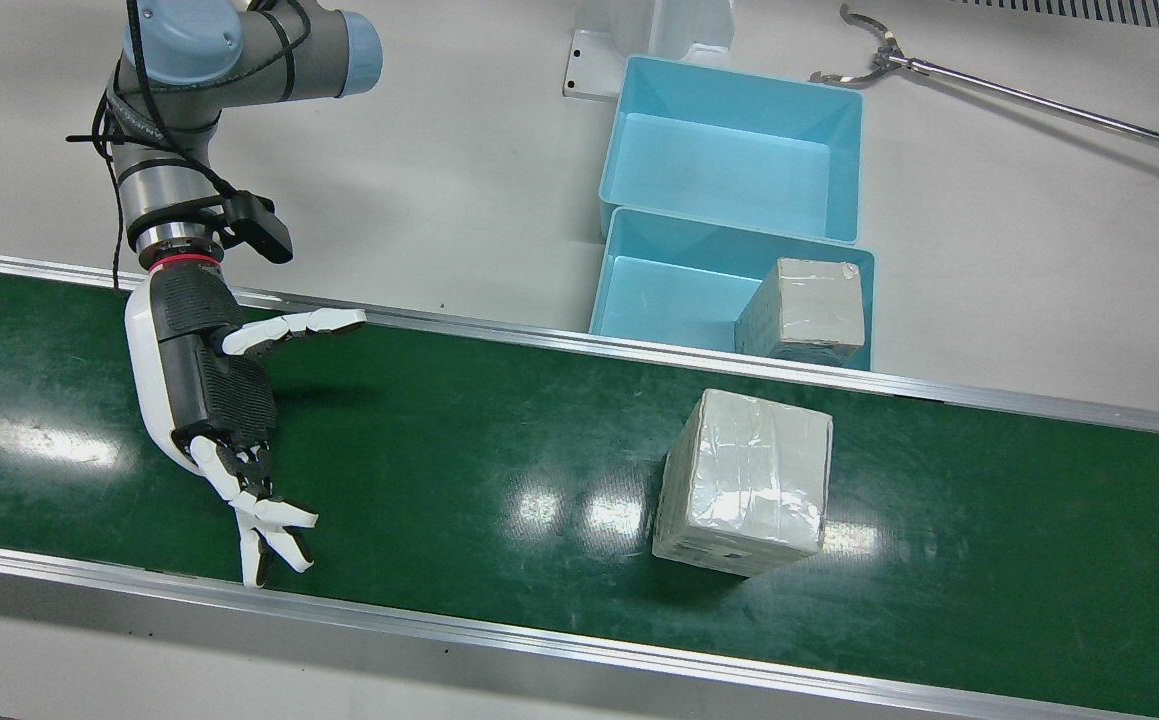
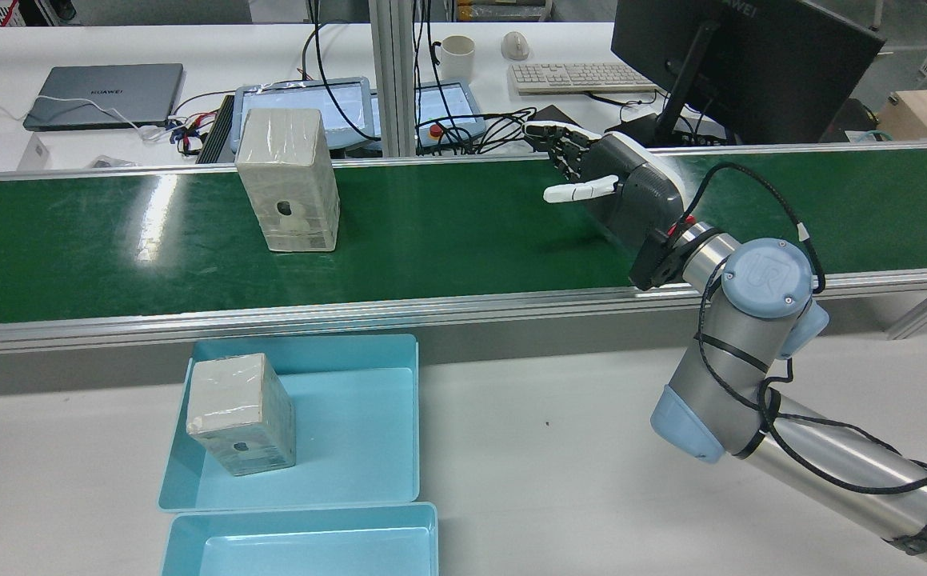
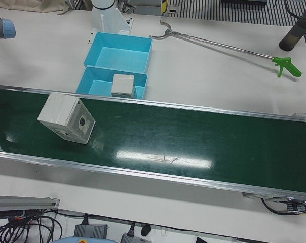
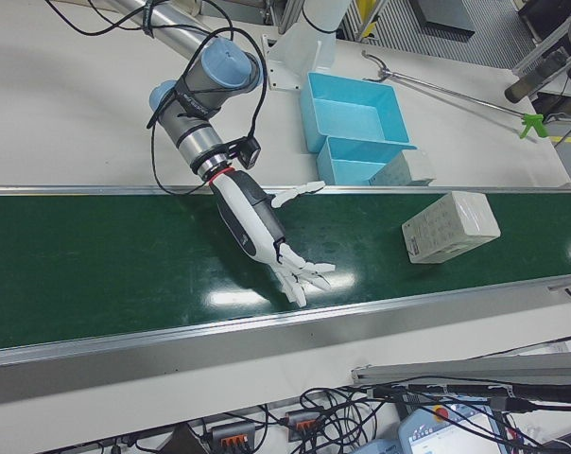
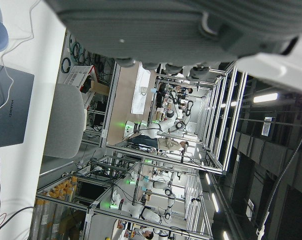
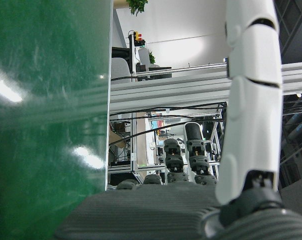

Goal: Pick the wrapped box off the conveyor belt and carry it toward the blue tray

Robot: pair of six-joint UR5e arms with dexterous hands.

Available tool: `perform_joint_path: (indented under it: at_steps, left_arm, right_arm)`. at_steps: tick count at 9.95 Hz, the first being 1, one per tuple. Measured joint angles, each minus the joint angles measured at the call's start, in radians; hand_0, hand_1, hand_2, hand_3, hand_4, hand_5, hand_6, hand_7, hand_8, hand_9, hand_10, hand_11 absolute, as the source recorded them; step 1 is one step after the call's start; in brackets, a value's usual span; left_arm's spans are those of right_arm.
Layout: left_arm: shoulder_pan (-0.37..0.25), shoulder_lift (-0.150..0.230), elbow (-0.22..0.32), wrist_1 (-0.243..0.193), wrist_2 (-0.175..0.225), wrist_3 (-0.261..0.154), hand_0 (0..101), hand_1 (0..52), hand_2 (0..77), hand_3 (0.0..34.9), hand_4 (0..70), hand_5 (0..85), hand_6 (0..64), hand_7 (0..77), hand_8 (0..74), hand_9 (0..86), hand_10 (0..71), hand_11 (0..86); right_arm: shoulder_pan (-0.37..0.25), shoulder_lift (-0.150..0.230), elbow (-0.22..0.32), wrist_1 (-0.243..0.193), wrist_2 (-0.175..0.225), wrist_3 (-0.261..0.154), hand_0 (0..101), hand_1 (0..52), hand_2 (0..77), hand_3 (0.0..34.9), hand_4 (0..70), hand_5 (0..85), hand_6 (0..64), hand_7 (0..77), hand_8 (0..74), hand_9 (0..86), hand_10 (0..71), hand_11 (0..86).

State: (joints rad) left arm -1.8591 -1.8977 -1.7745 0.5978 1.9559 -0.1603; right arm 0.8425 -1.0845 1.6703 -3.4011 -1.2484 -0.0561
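The wrapped box (image 1: 744, 480) stands on the green conveyor belt (image 1: 459, 440), also seen in the rear view as the wrapped box (image 2: 287, 180). My right hand (image 1: 209, 390) hovers low over the belt well to the side of the box, fingers spread, open and holding nothing. It shows again as the right hand (image 2: 615, 188) and the right hand (image 4: 257, 227). The near blue tray (image 1: 659, 300) beside the belt holds a second wrapped box (image 1: 807, 310). Only the palm of my left hand (image 5: 166, 30) shows, so its fingers cannot be judged.
A second blue tray (image 1: 729, 160) sits behind the first. A long grabber tool (image 1: 989, 85) lies on the white table. Beyond the belt in the rear view are a laptop (image 2: 103, 92), a keyboard (image 2: 575, 76) and a monitor (image 2: 743, 56).
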Motion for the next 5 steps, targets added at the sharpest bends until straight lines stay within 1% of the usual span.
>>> perform_joint_path:
  at_steps: [2,3,4,5]
  left_arm:
    - [0.000,0.000,0.000,0.000,0.000,0.000,0,0.0,0.5,0.0,0.0,1.1,0.5,0.5,0.5,0.5,0.5,0.5]
    - [0.000,0.000,0.000,0.000,0.000,0.000,0,0.0,1.1,0.0,0.0,1.1,0.5,0.5,0.5,0.5,0.5,0.5]
    - [0.000,0.000,0.000,0.000,0.000,0.000,0,0.0,0.5,0.0,0.0,1.1,0.5,0.5,0.5,0.0,0.5,0.5]
    - [0.000,0.000,0.000,0.000,0.000,0.000,0,0.0,1.1,0.0,0.0,1.1,0.5,0.5,0.5,0.0,0.5,0.5]
  right_arm:
    - [0.001,0.000,0.000,0.000,0.001,0.001,47,14.2,11.4,0.0,13.1,22.4,4.9,6.0,0.0,1.6,0.0,0.5]
    - [0.001,0.000,0.000,0.000,0.001,0.001,47,14.2,11.4,0.0,12.0,22.4,4.9,6.0,0.0,1.6,0.0,0.5]
    - [0.001,0.000,0.000,0.000,0.001,0.001,47,14.2,9.8,0.0,13.1,22.4,4.9,6.0,0.0,1.6,0.0,0.5]
    - [0.001,0.000,0.000,0.000,0.001,0.001,47,14.2,9.8,0.0,13.6,22.4,4.9,6.0,0.0,1.6,0.0,0.5]
